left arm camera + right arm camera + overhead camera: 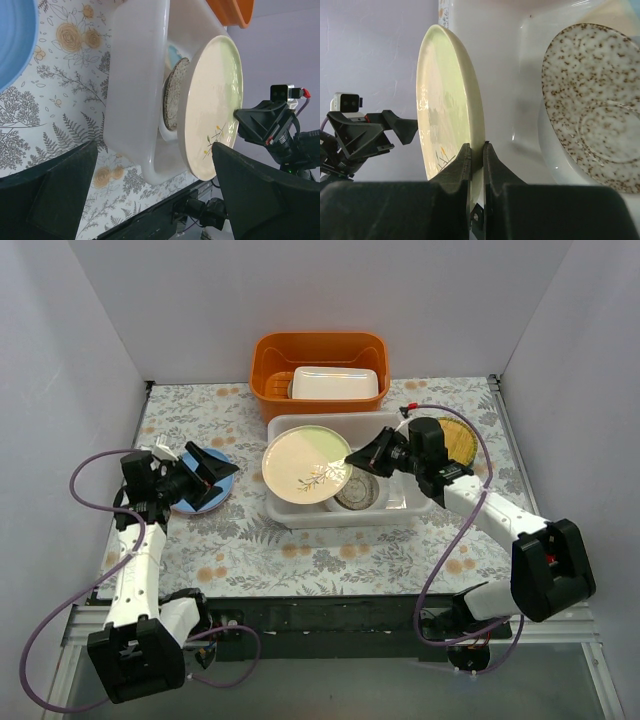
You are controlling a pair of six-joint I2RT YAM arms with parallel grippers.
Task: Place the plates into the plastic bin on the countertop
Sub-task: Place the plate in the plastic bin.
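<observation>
Right pincer [476, 156] is clamped narrow on the rim of a cream plate [447, 95], one finger on each face, and holds it tilted up on edge over the plastic bin [300, 517]. Seen from above, the plate covers the bin's left half and its left edge reaches just past the bin's left wall. Whether its lower edge touches the rim cannot be told. A painted sprig with dark stems and small orange flecks, near the gripped edge, and a pale green section can be made out on it.

In the bin's right half a speckled plate [592, 95] lies on a paler dish [555, 160], just beside the held plate and apart from it.

Close behind the bin stands an orange tub [262, 368] with a white box [335, 383] inside it. Just right of the bin a yellow woven plate [458, 437] lies on the bench [330, 552], partly hidden by the right arm. Left of the bin a blue plate [226, 468] lies flat on the cloth. The left pincer [208, 478] hangs over it, fingers wide with nothing between them, pointing toward the bin.

A band of flowered cloth lies between the bin's left wall and the blue plate. A broader band runs from the bin's near wall to the bench's near edge. White walls stand along the bench's left, right and far edges, with the orange tub near the far one.
</observation>
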